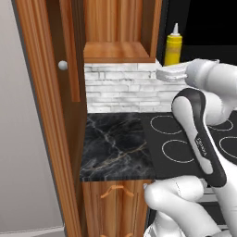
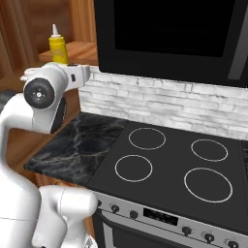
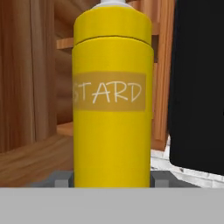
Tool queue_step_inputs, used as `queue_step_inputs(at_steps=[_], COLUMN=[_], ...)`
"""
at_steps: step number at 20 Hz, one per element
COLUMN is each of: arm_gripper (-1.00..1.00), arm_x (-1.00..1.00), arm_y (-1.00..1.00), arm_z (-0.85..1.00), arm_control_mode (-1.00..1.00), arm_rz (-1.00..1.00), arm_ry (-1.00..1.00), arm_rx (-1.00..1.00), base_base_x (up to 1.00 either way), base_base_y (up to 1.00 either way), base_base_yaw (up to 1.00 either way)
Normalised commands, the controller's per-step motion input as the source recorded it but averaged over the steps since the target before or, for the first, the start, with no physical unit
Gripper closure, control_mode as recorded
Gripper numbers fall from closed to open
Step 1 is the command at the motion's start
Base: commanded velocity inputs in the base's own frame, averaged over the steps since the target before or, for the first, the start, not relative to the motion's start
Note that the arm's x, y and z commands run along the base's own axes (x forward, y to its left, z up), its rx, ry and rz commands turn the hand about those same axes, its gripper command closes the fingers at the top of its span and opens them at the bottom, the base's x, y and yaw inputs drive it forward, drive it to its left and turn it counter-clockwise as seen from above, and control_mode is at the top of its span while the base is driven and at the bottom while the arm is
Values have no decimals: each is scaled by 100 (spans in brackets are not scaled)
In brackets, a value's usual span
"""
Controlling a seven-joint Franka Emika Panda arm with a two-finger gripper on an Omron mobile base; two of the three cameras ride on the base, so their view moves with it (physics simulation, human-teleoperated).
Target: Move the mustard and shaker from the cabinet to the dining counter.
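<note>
The mustard (image 3: 113, 109), a yellow squeeze bottle with a white nozzle, stands upright between my fingertips (image 3: 61, 179), which press on its lower sides. My gripper (image 1: 169, 70) is shut on it. It holds the mustard (image 1: 173, 46) in the air just right of the open wooden cabinet (image 1: 118, 48), in front of a black panel. In the right base view the mustard (image 2: 58, 46) rises above my gripper (image 2: 83, 72), before the cabinet shelf (image 2: 80, 51). The shaker and the dining counter are out of view.
The cabinet door (image 1: 62, 65) with its round silver knob stands open at the left. Below lie a short black marble counter (image 1: 115, 146) and a stove top with rings (image 2: 169, 164). A white brick backsplash (image 2: 160, 99) runs behind, under a black hood (image 2: 169, 34).
</note>
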Motion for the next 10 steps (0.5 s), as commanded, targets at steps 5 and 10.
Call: queue_step_inputs(at_steps=[5,10], arm_gripper=[100,100], arm_x=[-34,-15], arm_y=[-9,-2], arm_z=[-21,-8], arm_control_mode=[-100,-100], arm_rz=[0,0], arm_ry=[0,0], arm_rx=[0,0], base_base_x=[0,0], base_base_y=[0,0], base_base_yaw=[0,0])
